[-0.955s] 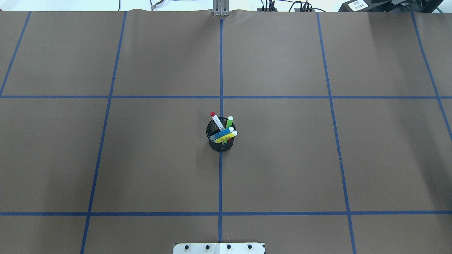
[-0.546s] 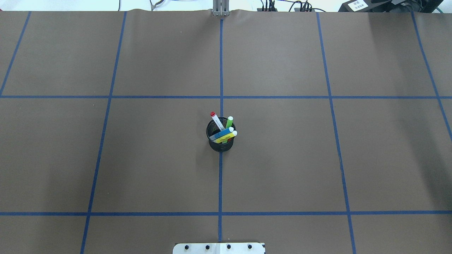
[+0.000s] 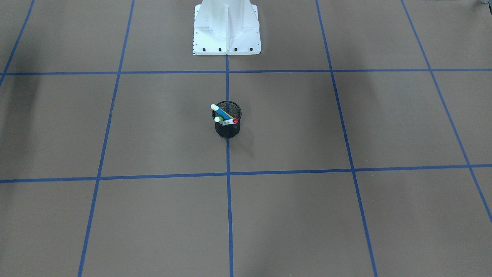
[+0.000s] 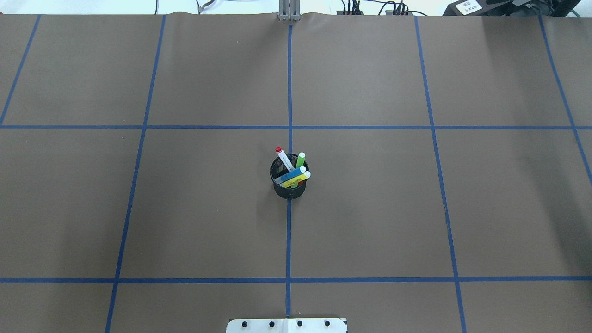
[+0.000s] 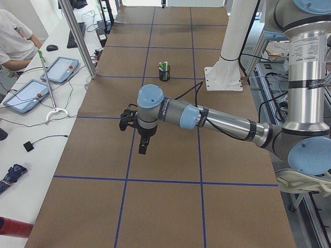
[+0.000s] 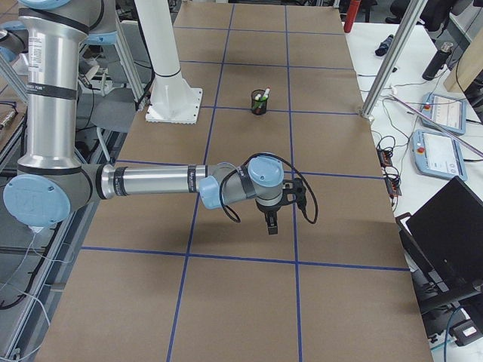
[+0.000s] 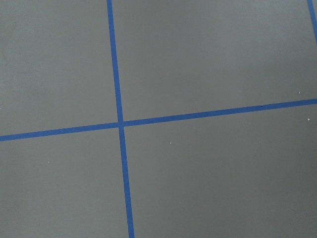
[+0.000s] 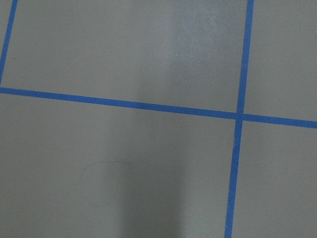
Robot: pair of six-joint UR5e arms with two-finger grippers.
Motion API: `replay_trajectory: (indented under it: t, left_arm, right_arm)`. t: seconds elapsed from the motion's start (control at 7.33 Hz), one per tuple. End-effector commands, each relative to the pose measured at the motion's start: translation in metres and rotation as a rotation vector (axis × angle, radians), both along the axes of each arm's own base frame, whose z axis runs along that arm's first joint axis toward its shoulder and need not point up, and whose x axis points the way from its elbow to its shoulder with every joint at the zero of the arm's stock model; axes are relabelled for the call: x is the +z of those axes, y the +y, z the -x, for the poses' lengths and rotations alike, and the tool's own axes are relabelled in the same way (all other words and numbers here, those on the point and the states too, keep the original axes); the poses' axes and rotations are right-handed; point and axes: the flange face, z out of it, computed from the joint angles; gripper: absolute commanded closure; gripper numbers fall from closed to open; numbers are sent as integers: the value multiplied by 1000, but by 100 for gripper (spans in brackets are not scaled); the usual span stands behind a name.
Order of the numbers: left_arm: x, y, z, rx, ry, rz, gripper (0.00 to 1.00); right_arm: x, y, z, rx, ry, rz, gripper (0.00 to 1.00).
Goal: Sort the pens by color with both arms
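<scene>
Four pens stand together in a black mesh cup (image 4: pixel 289 190) at the table's centre: a white-bodied pen with a red cap (image 4: pixel 284 158), a green pen (image 4: pixel 300 160), a blue pen (image 4: pixel 292 175) and a yellow pen (image 4: pixel 298 179). The cup also shows in the front view (image 3: pixel 227 129). My left gripper (image 5: pixel 143 146) shows only in the exterior left view and hangs over bare table, far from the cup (image 5: pixel 164 75). My right gripper (image 6: pixel 272 225) shows in the exterior right view and at the top edge of the exterior left view, also far from the cup (image 6: pixel 259 105). I cannot tell whether either is open or shut.
The white base mount (image 3: pixel 226 27) stands behind the cup on the robot's side. Blue tape lines (image 4: pixel 289 231) divide the brown table cover into squares. An operator (image 5: pixel 13 41), tablets and a monitor are along the table side opposite the robot.
</scene>
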Motion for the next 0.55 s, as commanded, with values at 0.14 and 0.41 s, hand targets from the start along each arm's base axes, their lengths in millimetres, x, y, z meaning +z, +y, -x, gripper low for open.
replay_trajectory:
  t: [0.14, 0.41]
  left_arm:
    - [0, 0, 0, 0, 0, 1, 0]
    - [0, 0, 0, 0, 0, 1, 0]
  right_arm:
    - [2, 2, 0, 0, -6, -20, 0]
    - [2, 2, 1, 0, -6, -17, 0]
